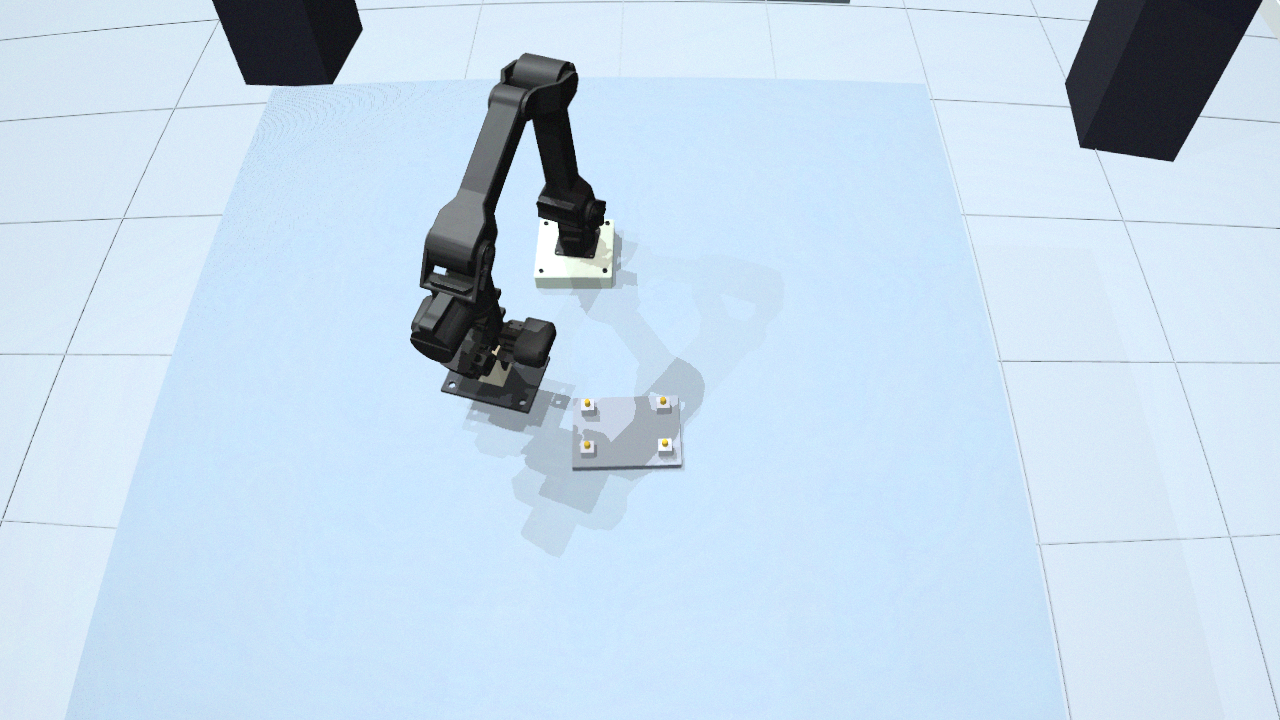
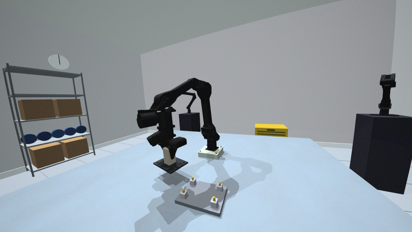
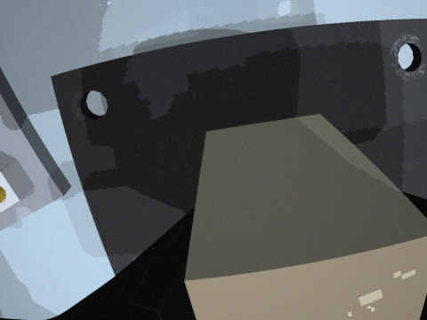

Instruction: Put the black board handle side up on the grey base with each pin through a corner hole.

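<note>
Board (image 1: 501,395) (image 2: 170,168) (image 3: 222,89) hangs over the blue table (image 1: 805,555) (image 2: 288,178), handle side up, and in the outside view you can see its shadow lying apart from it. Your gripper (image 1: 494,362) (image 2: 170,154) (image 3: 280,206) is pinching the tall, pale square handle (image 1: 493,374) (image 2: 168,158) (image 3: 285,200), with the fingers coming down on its opposite sides. The black plate spreads out below your grip, roughly level. In the wrist view you can make out two of its corner holes (image 3: 96,103), one toward each end of the far edge, with light blue showing through them.

The grey base (image 1: 626,429) (image 2: 201,191) (image 3: 31,162) sits flat on the table near the board. From the top view, you have the board up and to the left of it, and turned slightly against it. You can count four pale posts (image 1: 665,450) (image 2: 214,203) (image 3: 9,201) on that base, each topped with a gold pin (image 1: 665,442) (image 2: 214,198) (image 3: 2,194). None of those pins is in a hole; the board is off to one side of them.

Behind all this, your arm (image 1: 460,210) (image 2: 206,106) rises from a whitish block (image 1: 550,279) (image 2: 203,154) and bends over at the top, reaching down to the handle.
</note>
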You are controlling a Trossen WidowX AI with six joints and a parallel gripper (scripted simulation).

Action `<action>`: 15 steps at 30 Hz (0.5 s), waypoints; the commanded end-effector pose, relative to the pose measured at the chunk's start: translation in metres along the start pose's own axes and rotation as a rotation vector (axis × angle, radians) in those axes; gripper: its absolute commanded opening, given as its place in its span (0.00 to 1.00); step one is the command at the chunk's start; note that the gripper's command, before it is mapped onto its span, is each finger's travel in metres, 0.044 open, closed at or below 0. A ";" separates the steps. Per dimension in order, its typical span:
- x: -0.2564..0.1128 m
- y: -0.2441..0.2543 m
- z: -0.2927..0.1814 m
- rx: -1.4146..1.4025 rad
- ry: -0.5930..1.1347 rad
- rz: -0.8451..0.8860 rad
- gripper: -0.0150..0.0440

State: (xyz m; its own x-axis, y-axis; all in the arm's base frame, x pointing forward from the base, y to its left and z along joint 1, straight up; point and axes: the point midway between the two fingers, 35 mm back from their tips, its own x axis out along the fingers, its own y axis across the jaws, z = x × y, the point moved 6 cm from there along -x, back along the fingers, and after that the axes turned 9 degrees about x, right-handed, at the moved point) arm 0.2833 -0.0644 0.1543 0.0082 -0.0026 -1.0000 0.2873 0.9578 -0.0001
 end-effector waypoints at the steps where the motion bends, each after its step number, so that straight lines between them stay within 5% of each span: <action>1: -0.017 0.000 -0.001 0.006 -0.018 -0.002 0.25; 15: -0.026 0.012 0.000 -0.015 -0.017 -0.001 0.25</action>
State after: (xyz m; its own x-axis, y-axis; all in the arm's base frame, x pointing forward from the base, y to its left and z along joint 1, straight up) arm 0.2833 -0.0590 0.1771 0.0177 -0.0035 -0.9998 0.2813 0.9596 0.0016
